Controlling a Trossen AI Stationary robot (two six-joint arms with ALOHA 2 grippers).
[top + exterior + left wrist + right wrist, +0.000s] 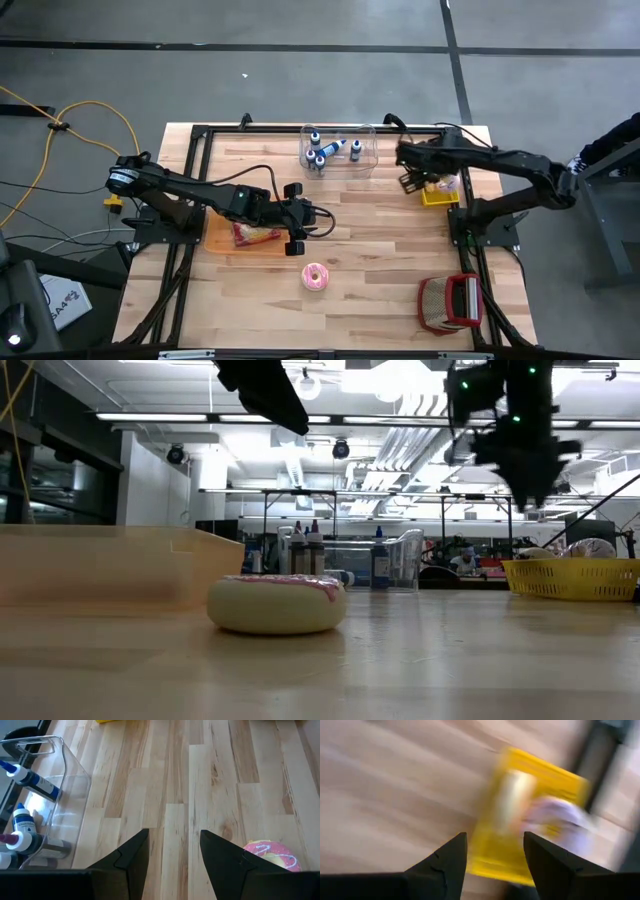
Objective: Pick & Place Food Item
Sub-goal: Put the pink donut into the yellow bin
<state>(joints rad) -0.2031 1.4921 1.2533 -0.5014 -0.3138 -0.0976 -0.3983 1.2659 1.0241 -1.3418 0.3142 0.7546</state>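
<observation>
A pink-frosted donut (pixel 315 277) lies flat on the wooden table near its front middle, also seen in the low view (pixel 277 603) and the left wrist view (pixel 272 855). My left gripper (pixel 318 222) hovers above the table just behind the donut, open, with only bare wood between its fingers (pixel 172 832). My right gripper (pixel 408 182) hangs open in the air over the left edge of a yellow basket (pixel 441 192) at the back right, fingers pointing steeply down (pixel 495 837). The basket (pixel 520 835) holds pale wrapped items.
A clear bin (pixel 338 150) with several blue-capped bottles stands at the far middle. An orange plastic tray (pixel 225 243) with a red and yellow packet (pixel 255 235) sits under the left arm. A red and white holder (pixel 450 303) stands at the near right. Bare wood lies around the donut.
</observation>
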